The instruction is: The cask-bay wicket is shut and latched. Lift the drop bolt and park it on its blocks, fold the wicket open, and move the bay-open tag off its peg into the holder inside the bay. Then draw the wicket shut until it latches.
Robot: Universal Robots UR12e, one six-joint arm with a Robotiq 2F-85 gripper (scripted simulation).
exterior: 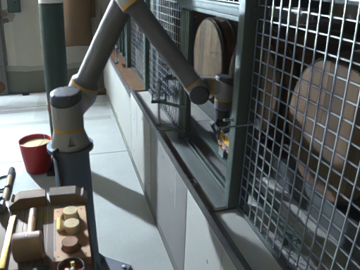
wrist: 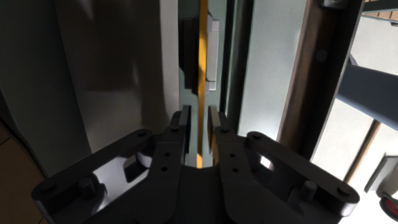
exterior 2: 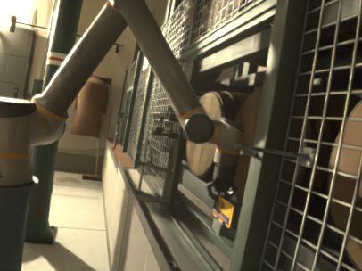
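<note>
My gripper (wrist: pixel 198 117) reaches down inside the cask bay, open around the top edge of the yellow bay-open tag (wrist: pixel 202 68), which stands edge-on in its holder (wrist: pixel 210 54) below the fingers. From the side the gripper (exterior: pixel 222 128) hangs just above the tag (exterior: pixel 223 141), close to the bay's green post (exterior: pixel 240 106). The tag (exterior 2: pixel 224 210) shows its yellow face with a dark panel under the gripper (exterior 2: pixel 220 190). The mesh wicket (exterior: pixel 166 81) is folded open to the left of the bay opening.
Wooden casks (exterior: pixel 211 49) stand behind the work inside the bay, another (exterior: pixel 324 127) behind fixed mesh on the right. A thin peg rod (exterior: pixel 240 124) sticks out by the wrist. A sill (exterior: pixel 197 166) runs below. A red bucket (exterior: pixel 34 152) sits on the floor, a mallet tray raised off it.
</note>
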